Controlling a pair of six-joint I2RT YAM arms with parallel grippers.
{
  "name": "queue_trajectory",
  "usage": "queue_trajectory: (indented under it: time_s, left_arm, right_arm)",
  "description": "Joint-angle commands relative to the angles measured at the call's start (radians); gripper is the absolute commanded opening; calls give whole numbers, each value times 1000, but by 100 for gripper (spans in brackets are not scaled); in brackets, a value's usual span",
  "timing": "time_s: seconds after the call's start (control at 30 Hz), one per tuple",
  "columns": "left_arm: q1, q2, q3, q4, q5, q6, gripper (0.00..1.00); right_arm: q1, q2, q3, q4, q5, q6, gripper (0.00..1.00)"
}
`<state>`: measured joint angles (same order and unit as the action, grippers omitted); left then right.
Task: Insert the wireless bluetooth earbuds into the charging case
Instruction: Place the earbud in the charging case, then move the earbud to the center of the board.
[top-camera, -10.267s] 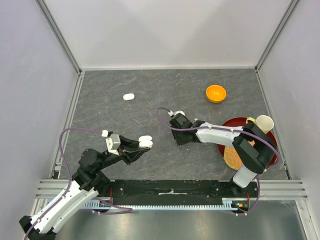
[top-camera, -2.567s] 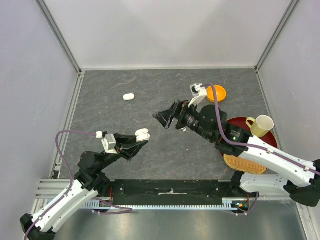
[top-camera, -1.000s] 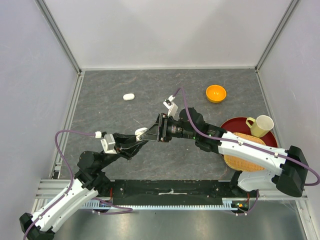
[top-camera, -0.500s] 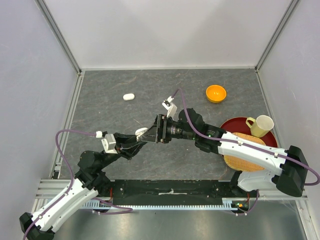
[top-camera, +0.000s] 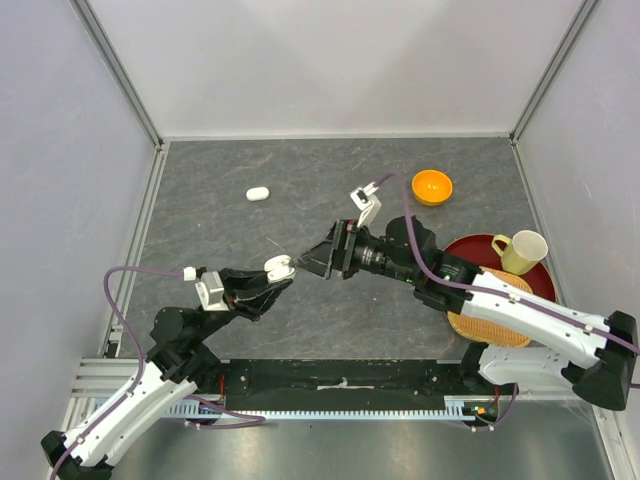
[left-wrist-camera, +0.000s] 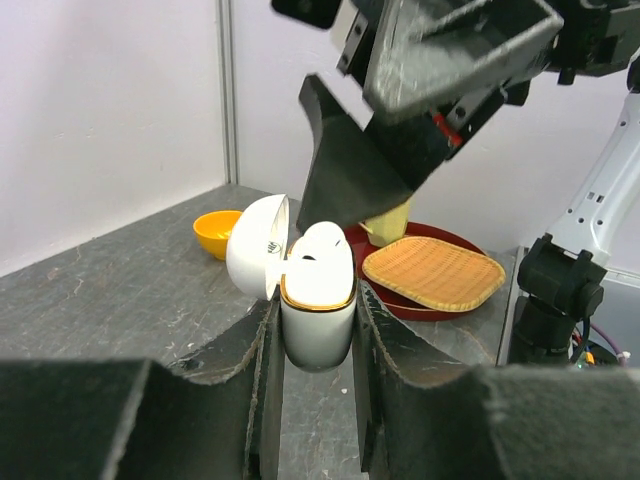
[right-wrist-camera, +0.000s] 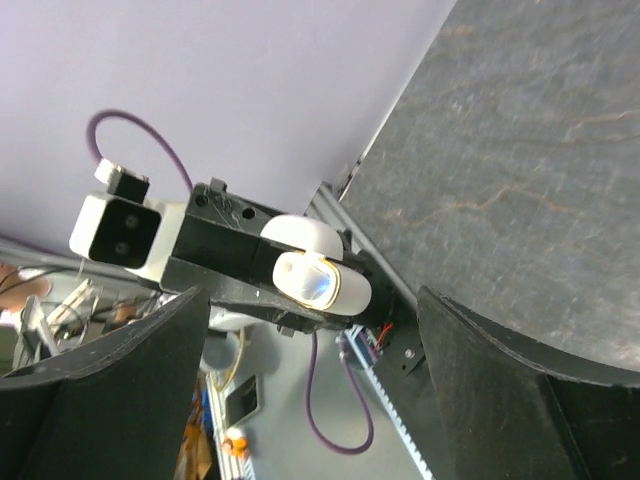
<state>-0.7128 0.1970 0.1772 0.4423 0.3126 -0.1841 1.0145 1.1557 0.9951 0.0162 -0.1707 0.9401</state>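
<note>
Two arms meet near the table's middle. The left arm stretches forward and high from its base, and the left gripper (top-camera: 268, 280) is clamped on an upright charging case (left-wrist-camera: 318, 322) whose lid (left-wrist-camera: 257, 246) is flipped open. The right arm reaches across leftward with its wrist level; the right gripper (top-camera: 313, 262) has its jaws spread wide, empty, tips just beside and slightly above the held case. White earbuds (left-wrist-camera: 322, 250) sit in the case's open mouth between the left fingers, and their number cannot be told. One second case (top-camera: 258, 194), closed, lies well beyond the left gripper. Behind the right gripper are one orange bowl (top-camera: 432, 186), one red plate (top-camera: 466, 247), one woven mat (left-wrist-camera: 435, 272) and one yellow mug (top-camera: 527, 250).
</note>
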Motion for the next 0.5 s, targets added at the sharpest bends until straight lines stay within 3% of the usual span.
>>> queue_trajectory:
  time_s: [0.0,0.1,0.23,0.3,0.47]
  left_arm:
    - [3,-31,-5,-25,-38,34,2]
    - [4,-59,-5,-43,-50,32,2]
    - [4,-91,1,-77,-56,32,2]
    - [3,-108,8,-105,-58,34,2]
    - [3,-137,13,-149,-60,32,2]
  right_arm:
    - [-39,-88,16,-64,144,-61,90]
    - [-100,-114,22,-175,236,-75,81]
    - [-229,-76,20,-326,226,-87,75]
    - [-298,-22,22,-358,206,-72,71]
    - [-332,148,49,-409,243,-12,67]
